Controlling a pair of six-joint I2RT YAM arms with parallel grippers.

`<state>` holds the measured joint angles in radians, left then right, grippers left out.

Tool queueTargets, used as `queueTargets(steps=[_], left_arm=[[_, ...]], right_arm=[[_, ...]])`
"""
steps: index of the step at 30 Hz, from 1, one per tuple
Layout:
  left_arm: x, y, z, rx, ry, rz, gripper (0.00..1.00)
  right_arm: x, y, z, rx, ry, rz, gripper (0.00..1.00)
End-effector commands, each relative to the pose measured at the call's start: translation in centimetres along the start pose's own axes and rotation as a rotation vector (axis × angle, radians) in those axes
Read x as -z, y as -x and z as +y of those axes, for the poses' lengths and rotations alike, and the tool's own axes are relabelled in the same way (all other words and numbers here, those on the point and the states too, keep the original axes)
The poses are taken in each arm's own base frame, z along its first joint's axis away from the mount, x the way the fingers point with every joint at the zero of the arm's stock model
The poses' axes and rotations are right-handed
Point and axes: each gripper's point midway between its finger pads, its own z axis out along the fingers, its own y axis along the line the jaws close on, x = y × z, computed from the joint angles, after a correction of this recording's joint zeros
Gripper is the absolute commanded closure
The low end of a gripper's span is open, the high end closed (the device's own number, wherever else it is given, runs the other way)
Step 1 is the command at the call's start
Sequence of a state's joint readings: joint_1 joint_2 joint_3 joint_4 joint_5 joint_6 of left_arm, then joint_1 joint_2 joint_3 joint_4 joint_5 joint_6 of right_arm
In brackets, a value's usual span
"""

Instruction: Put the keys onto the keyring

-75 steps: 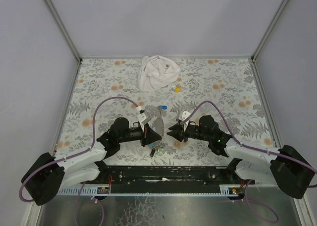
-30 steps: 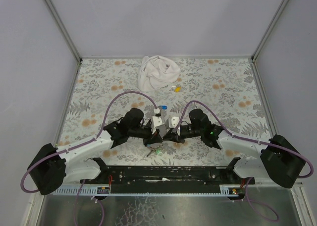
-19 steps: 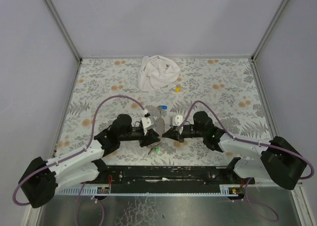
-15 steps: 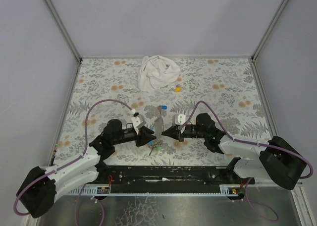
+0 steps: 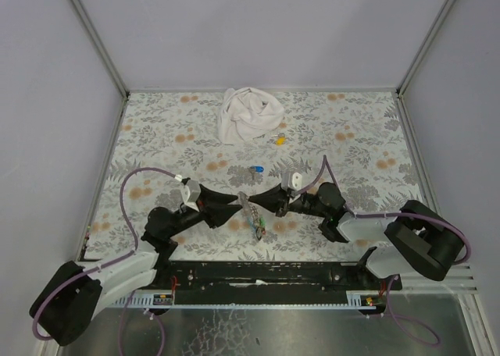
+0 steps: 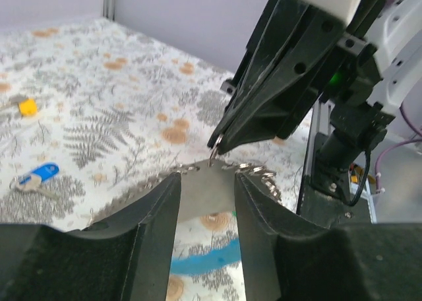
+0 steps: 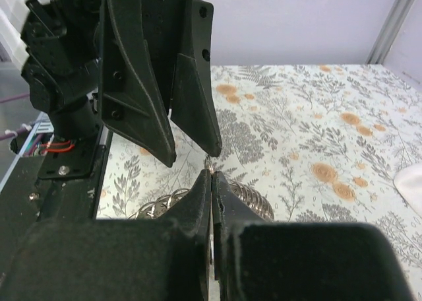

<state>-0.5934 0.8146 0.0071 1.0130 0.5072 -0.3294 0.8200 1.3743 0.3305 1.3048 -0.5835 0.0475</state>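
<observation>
The keyring's grey strap (image 5: 249,208) hangs between my two grippers near the table's front. My left gripper (image 5: 237,203) is part open around the strap (image 6: 204,195), whose blue inner side (image 6: 204,258) shows below. My right gripper (image 5: 263,205) is shut on the thin metal ring (image 7: 209,162), tip to tip with the left gripper (image 7: 191,157). The ring (image 6: 213,154) shows at the right gripper's tips (image 6: 221,141). Green-capped keys (image 5: 260,231) lie just below the strap. A blue-capped key (image 5: 256,170) lies apart on the table, also in the left wrist view (image 6: 36,175).
A crumpled white cloth (image 5: 248,114) lies at the back. A small yellow piece (image 5: 280,140) sits near it, also in the left wrist view (image 6: 28,106). A coiled metal spring or chain (image 7: 254,199) hangs between the grippers. The black rail (image 5: 258,274) runs along the front edge.
Both arms have risen and stretched flatter. The grippers parted briefly, then met again at the strap and ring. The green keys have shifted slightly right.
</observation>
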Motion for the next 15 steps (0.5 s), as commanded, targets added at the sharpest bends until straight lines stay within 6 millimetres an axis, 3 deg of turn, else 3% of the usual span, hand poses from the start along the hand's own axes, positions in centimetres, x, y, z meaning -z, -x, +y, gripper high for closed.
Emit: queueTargets(steps=[1, 15], left_arm=[[0.3, 3.9, -1.5, -0.064, -0.065, -0.191, 0.62], [0.2, 3.2, -1.2, -0.102, -0.072, -0.189, 0.67]], right_arm=[[-0.7, 6.0, -0.2, 0.079, 0.001, -0.227, 1.0], [-0.8, 5.9, 0.8, 0.031, 0.057, -0.257, 1.0]])
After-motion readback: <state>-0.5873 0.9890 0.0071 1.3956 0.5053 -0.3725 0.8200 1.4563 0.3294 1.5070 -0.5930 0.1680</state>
